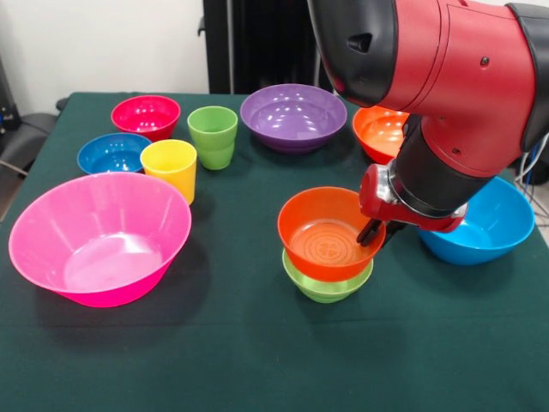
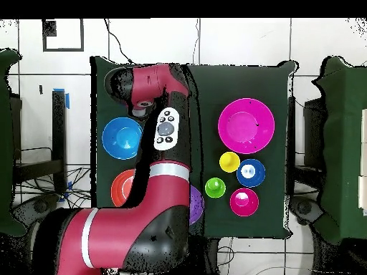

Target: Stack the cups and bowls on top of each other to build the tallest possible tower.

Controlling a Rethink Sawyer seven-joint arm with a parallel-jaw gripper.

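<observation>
A small orange-red bowl (image 1: 322, 236) sits nested on a small light-green bowl (image 1: 328, 285) at the table's middle front. My gripper (image 1: 378, 231) straddles the orange-red bowl's right rim and looks shut on it. The arm hides this pile and the gripper in the overhead view. The large light blue bowl (image 1: 496, 225) (image 2: 122, 137) stands just right of the pile. The yellow cup (image 1: 170, 167) (image 2: 229, 162) and the light green cup (image 1: 213, 136) (image 2: 215, 187) stand upright at the left.
A large pink bowl (image 1: 99, 236) (image 2: 246, 125) is at the front left. A small dark blue bowl (image 1: 113, 153) (image 2: 250, 172) and a magenta-red bowl (image 1: 146, 116) (image 2: 244, 202) stand behind it. A purple bowl (image 1: 293, 116) and a large orange bowl (image 1: 377, 130) (image 2: 122, 187) are at the back.
</observation>
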